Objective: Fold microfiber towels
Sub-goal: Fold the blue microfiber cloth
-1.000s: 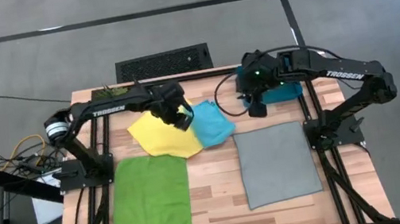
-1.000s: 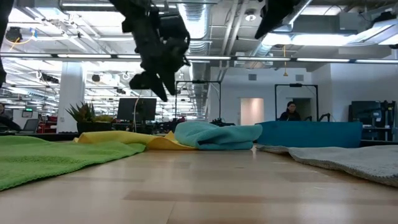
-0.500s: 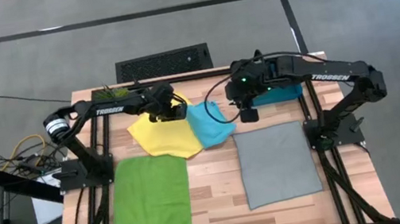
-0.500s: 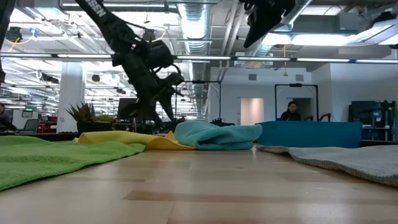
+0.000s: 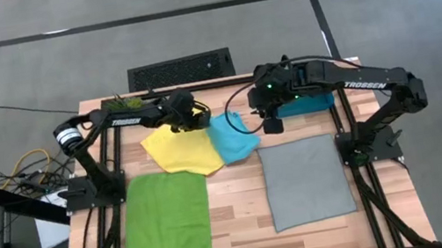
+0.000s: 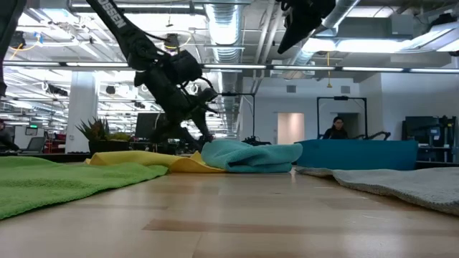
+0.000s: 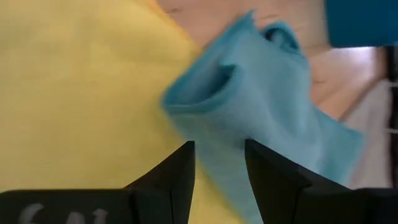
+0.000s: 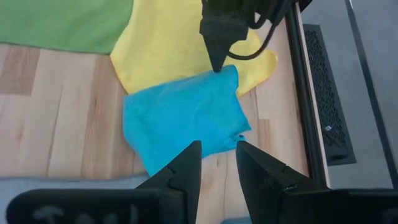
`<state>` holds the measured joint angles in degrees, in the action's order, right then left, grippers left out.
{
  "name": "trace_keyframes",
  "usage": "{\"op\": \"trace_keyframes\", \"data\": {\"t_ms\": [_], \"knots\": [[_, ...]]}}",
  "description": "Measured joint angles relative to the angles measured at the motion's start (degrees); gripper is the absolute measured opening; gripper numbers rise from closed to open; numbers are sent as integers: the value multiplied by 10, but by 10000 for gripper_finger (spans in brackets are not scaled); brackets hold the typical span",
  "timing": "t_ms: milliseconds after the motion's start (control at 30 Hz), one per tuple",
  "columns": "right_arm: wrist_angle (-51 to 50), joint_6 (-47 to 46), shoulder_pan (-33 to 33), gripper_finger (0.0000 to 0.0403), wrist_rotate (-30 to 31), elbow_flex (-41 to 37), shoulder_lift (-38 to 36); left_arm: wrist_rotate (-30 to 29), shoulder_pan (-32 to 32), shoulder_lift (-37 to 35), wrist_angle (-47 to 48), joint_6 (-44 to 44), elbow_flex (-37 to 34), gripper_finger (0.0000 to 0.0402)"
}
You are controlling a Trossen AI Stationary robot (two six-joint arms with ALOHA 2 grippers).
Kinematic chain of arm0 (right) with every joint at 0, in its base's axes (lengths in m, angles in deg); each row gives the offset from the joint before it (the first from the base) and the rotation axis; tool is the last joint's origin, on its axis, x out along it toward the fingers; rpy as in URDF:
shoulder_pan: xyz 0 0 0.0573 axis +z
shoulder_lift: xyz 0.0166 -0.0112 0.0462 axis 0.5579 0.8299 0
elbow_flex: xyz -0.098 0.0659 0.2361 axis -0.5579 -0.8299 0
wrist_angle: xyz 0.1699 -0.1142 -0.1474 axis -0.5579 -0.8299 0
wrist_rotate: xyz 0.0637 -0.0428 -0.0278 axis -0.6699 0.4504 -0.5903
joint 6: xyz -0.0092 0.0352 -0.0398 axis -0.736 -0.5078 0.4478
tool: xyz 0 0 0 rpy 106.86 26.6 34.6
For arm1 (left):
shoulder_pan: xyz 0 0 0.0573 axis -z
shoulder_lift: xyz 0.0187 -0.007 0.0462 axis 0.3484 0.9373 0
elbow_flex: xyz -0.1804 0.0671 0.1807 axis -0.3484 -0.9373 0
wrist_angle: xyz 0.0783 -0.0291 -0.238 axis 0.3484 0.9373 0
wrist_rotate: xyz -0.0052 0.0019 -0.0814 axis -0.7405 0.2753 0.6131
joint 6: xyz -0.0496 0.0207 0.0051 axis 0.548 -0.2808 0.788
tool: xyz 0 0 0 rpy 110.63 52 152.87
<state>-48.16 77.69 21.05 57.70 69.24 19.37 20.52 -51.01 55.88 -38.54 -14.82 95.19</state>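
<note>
The wooden table (image 5: 246, 227) carries four towels. The lime green towel (image 5: 165, 229) lies flat at about seven o'clock on the table, the grey towel (image 5: 305, 180) flat at about four o'clock. Toward twelve o'clock the yellow towel (image 5: 179, 151) lies spread at an angle, and the turquoise towel (image 5: 233, 135) sits rumpled just beside it, overlapping its edge. A dark teal bin (image 5: 307, 103) stands at about one o'clock, under the right arm.

None of the four towels looks folded, so the task seems to be at its start, with the turquoise one being approached first.

The left gripper (image 5: 200, 120) hangs low over the seam where yellow meets turquoise, at the turquoise towel's ten-o'clock corner; its fingers stand a little apart with nothing between them. The right gripper (image 5: 272, 125) hovers well above that towel's two-o'clock side, jaws likewise slightly parted and empty.

The next move likely calls for the left fingers to drop onto the turquoise edge alone, without pinching yellow cloth beneath.
</note>
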Motion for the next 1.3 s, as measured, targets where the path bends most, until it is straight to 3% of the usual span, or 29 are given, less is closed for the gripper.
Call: {"op": "trace_keyframes", "data": {"t_ms": [100,233,600,1000,1300], "knots": [[3,-5,0,124,0,0,0,-18,11,11,-62,1,2,133],[3,-6,0,124,0,0,0,-47,18,34,-54,5,2,133],[3,-6,-1,124,1,0,0,-23,18,18,-39,-3,31,133],[3,-6,-1,124,1,0,0,-88,17,-38,188,-22,56,133],[5,-6,-1,124,1,0,0,-66,18,10,157,-33,56,133]]}}
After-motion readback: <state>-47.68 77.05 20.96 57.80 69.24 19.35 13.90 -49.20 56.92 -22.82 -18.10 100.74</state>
